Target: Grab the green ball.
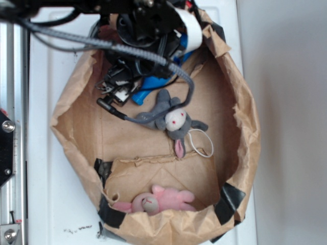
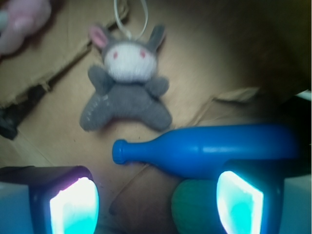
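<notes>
In the wrist view the green ball lies on the brown paper between my open fingers, close against the right finger and right below the blue bottle. My gripper is open with a wide gap; the left finger stands well clear of the ball. In the exterior view the gripper hangs at the upper left inside the paper bag, over the blue bottle; the ball is hidden there by the arm.
A grey bunny plush lies just beyond the bottle, also seen mid-bag. A pink plush lies at the bag's near end. The crumpled bag walls rise all round. A metal rail runs at left.
</notes>
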Motion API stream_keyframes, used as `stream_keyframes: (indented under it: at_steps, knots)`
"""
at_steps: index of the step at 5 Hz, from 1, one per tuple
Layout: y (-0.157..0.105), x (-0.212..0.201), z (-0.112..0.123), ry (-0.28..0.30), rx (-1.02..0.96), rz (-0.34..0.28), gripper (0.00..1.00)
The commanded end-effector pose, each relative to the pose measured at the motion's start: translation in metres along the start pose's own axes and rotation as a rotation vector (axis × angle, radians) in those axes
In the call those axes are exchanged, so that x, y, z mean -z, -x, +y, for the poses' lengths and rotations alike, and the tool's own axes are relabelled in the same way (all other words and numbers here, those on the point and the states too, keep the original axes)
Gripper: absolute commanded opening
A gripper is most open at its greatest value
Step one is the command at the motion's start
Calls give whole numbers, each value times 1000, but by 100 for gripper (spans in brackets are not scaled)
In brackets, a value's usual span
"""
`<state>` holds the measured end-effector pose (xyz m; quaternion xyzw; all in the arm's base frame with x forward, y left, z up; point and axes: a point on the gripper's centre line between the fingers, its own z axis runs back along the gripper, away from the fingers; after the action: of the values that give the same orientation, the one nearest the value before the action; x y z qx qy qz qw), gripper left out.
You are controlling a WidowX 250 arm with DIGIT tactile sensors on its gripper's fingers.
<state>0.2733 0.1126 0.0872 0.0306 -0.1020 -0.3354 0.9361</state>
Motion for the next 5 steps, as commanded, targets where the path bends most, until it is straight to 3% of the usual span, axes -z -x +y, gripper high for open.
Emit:
stream_keyframes:
  at_steps: [1,3,5]
  knots:
    - [4,-8,4,-69,6,-14,100]
    - [2,18,13,-123,-27,55,100]
    - [-2,27,33,-142,-68,69,100]
